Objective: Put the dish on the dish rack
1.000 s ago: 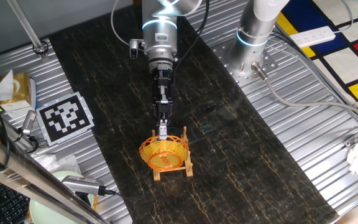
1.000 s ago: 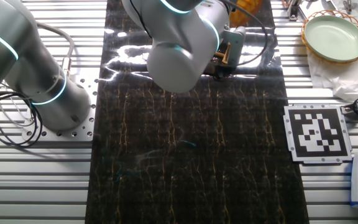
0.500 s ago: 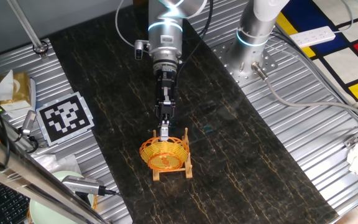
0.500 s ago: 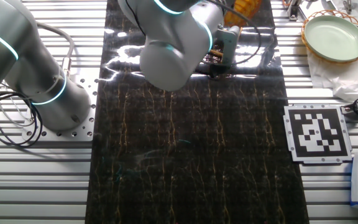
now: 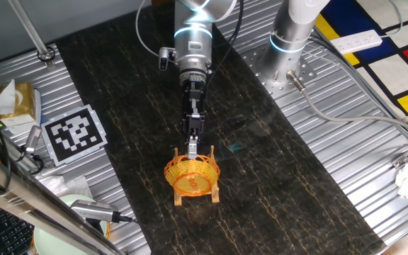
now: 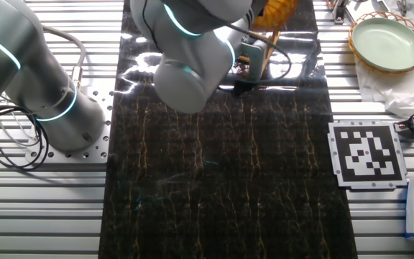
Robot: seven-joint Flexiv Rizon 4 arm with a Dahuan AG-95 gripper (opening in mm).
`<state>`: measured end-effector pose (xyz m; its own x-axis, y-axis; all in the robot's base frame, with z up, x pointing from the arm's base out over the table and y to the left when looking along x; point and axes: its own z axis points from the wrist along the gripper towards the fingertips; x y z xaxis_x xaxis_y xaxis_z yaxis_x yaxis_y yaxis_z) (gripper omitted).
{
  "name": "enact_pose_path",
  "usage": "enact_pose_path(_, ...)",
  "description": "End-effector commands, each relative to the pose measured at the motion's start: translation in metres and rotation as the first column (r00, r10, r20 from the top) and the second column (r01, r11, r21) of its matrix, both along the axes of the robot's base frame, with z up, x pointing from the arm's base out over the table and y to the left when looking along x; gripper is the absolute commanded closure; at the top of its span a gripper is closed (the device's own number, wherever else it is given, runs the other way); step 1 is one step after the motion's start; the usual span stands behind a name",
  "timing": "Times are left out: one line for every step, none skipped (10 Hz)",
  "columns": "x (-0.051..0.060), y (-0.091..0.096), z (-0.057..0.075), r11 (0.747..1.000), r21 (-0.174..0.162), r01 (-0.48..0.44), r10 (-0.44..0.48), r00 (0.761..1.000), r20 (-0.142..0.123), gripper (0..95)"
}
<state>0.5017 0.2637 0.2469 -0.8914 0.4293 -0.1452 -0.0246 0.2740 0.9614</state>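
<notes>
The orange-yellow woven dish (image 5: 192, 176) sits tilted in the small light-wood dish rack (image 5: 214, 187) near the front of the dark mat. The rack's pegs stand up on both sides of the dish. My gripper (image 5: 192, 151) reaches down from behind and is shut on the dish's far rim. In the other fixed view the arm hides the gripper. Only part of the dish (image 6: 274, 12) and a thin bar of the rack (image 6: 267, 55) show at the top edge.
A pale green plate (image 6: 387, 41) in a basket sits off the mat. A printed marker card (image 5: 74, 133) lies left of the mat. A second arm's base (image 5: 289, 34) stands at the back right. A tissue pack (image 5: 16, 99) and cables lie at the left.
My arm has swung a little to the right, and the dish in the gripper has shifted right with it over the rack. The rack has stayed put.
</notes>
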Motion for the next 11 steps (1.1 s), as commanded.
enact_pose_path(-0.0016,0.0,0.0027,1.0,-0.001,0.001,-0.001,1.0,-0.003,95.0)
enact_pose_path(-0.0016,0.0,0.0027,1.0,0.0,0.002,-0.002,1.0,-0.005,95.0)
enact_pose_path(-0.0016,0.0,0.0025,1.0,0.0,0.003,-0.003,1.0,-0.005,95.0)
enact_pose_path(-0.0017,-0.0001,0.0023,1.0,0.0,0.003,-0.003,1.0,-0.005,95.0)
enact_pose_path(-0.002,-0.0005,0.0015,1.0,0.0,0.003,-0.003,1.0,-0.003,95.0)
enact_pose_path(-0.0021,-0.0007,0.0009,1.0,0.0,0.002,-0.002,1.0,-0.004,95.0)
enact_pose_path(-0.0025,-0.0011,-0.0009,1.0,0.0,0.001,-0.001,1.0,-0.003,95.0)
enact_pose_path(-0.0029,-0.0015,-0.0022,1.0,0.001,0.001,-0.001,1.0,-0.002,95.0)
enact_pose_path(-0.003,-0.0015,-0.0027,1.0,-0.001,0.002,-0.002,1.0,0.001,95.0)
enact_pose_path(-0.003,-0.0015,-0.003,1.0,-0.001,0.003,-0.003,1.0,0.001,95.0)
enact_pose_path(-0.0031,-0.0013,-0.0034,1.0,-0.001,0.006,-0.006,1.0,0.001,95.0)
